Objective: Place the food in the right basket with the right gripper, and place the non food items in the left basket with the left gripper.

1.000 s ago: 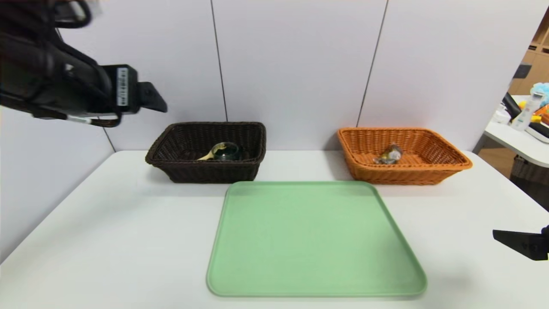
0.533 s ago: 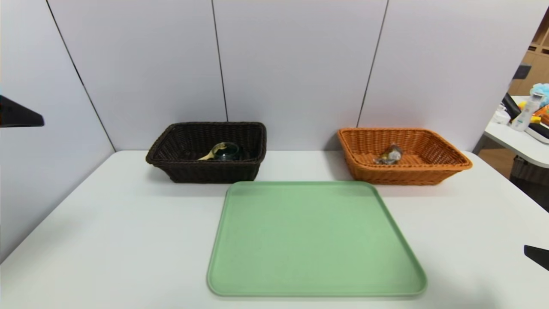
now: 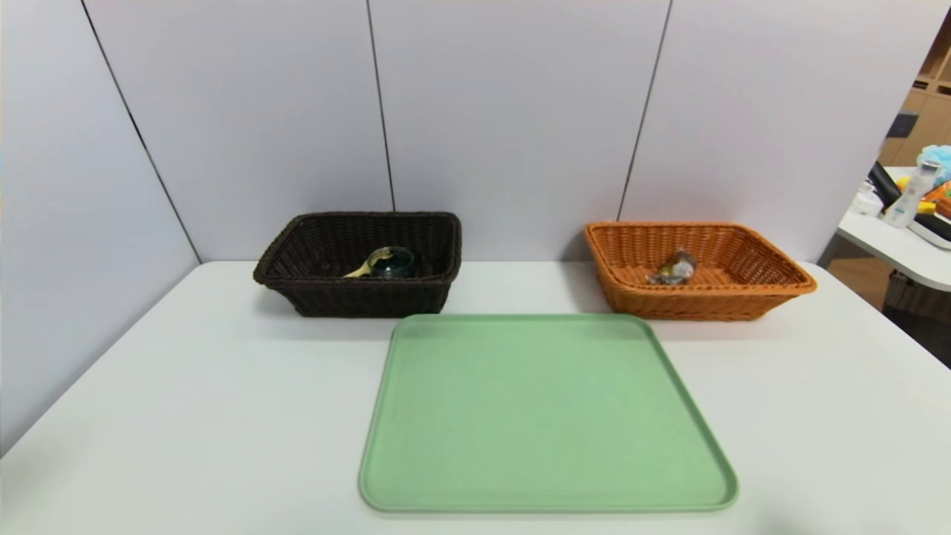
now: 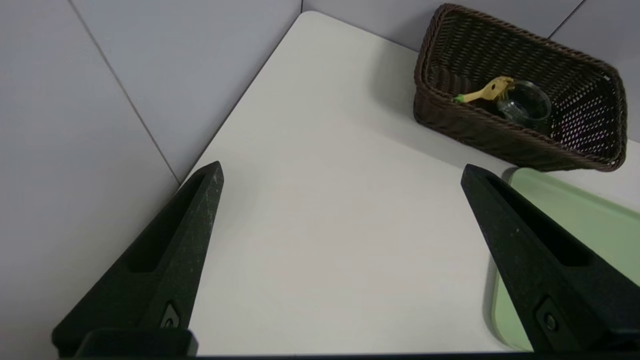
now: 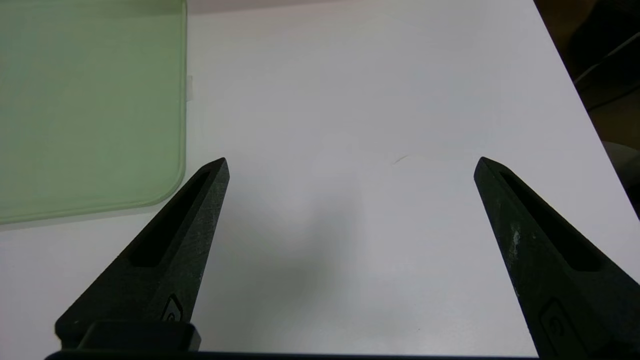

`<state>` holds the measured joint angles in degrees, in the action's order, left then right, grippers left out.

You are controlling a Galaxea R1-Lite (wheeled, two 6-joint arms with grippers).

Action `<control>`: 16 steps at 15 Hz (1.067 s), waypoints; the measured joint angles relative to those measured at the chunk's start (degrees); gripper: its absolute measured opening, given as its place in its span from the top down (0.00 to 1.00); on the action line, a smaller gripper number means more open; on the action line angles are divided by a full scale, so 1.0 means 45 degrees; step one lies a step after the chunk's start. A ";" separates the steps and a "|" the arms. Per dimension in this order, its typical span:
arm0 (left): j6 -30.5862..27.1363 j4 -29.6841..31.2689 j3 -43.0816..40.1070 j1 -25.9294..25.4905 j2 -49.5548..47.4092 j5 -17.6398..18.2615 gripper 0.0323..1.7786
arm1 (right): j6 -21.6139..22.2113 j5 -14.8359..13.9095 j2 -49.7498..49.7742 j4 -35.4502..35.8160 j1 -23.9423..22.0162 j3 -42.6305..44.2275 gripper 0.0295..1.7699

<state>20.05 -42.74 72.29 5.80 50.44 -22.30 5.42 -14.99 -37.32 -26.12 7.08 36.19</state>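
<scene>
The dark brown left basket (image 3: 297, 256) (image 4: 435, 55) holds the yellow-headed fork with green handle (image 3: 358, 270) (image 4: 482, 92) and the small glass cup (image 3: 392, 261) (image 4: 525, 102). In the orange-tan right basket (image 3: 773, 271) lies the wrapped cookie roll (image 3: 674, 267). Neither arm shows in the head view. My left gripper (image 4: 341, 172) hangs open and empty over bare table, left of the tray and well short of the dark basket. My right gripper (image 5: 351, 165) is open and empty above the table, right of the tray near the table's right edge.
A green tray (image 3: 550, 412) (image 4: 575, 220) (image 5: 90, 100) lies bare in the middle of the white table (image 3: 186, 386). Grey wall panels stand behind the baskets and along the left side. A second table with clutter (image 3: 910, 200) is at the far right.
My left arm has withdrawn from above the dark basket, out of the head view to the left. The right gripper has slipped out of the head view at lower right. The baskets' contents are unmoved.
</scene>
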 joint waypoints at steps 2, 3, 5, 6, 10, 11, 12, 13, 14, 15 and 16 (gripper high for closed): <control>0.0027 0.0255 -0.1027 -0.0398 -0.1013 0.0100 0.05 | -0.0030 0.0081 0.0924 -0.0019 -0.0062 -0.0358 0.04; 0.0019 0.0471 -0.1401 -0.0520 -0.1476 0.0228 0.05 | -0.0043 0.0076 0.1409 -0.0014 -0.0160 -0.0566 0.04; -0.0046 0.0772 -0.2016 -0.0637 -0.2408 0.0490 0.05 | -0.0035 0.0024 0.2381 -0.0035 -0.0355 -0.0883 0.04; -0.0146 0.0807 -0.2338 -0.0661 -0.2880 0.0620 0.05 | -0.0030 -0.0030 0.2996 -0.0079 -0.0436 -0.1048 0.04; -0.0867 0.0978 -0.3663 -0.0666 -0.4554 0.1311 0.05 | -0.0043 -0.0068 0.4586 0.0019 -0.0989 -0.1325 0.04; -0.1103 0.1054 -0.4028 -0.0672 -0.5017 0.1428 0.05 | -0.0043 -0.0065 0.4852 0.0014 -0.1054 -0.1344 0.04; -0.1327 0.1127 -0.4343 -0.0680 -0.5442 0.1460 0.05 | -0.0049 -0.0030 0.5101 0.0014 -0.1105 -0.1349 0.04; -0.1585 0.1151 -0.4649 -0.0680 -0.5862 0.1495 0.05 | -0.0073 0.0038 0.5367 -0.0005 -0.1184 -0.1355 0.04; -0.1953 0.1176 -0.5004 -0.0680 -0.6355 0.1555 0.05 | -0.0141 0.0100 0.5600 -0.0030 -0.1262 -0.1368 0.04; -0.2517 0.1230 -0.5415 -0.0702 -0.6949 0.1699 0.05 | -0.0238 0.0198 0.5917 -0.0043 -0.1330 -0.1422 0.04; -0.3086 0.1382 -0.5868 -0.0769 -0.7528 0.1961 0.05 | -0.0331 0.0325 0.6223 -0.0054 -0.1373 -0.1509 0.04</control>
<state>6.17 -36.52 45.89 2.34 16.57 -13.47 3.94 -13.53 -9.31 -26.37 0.90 29.40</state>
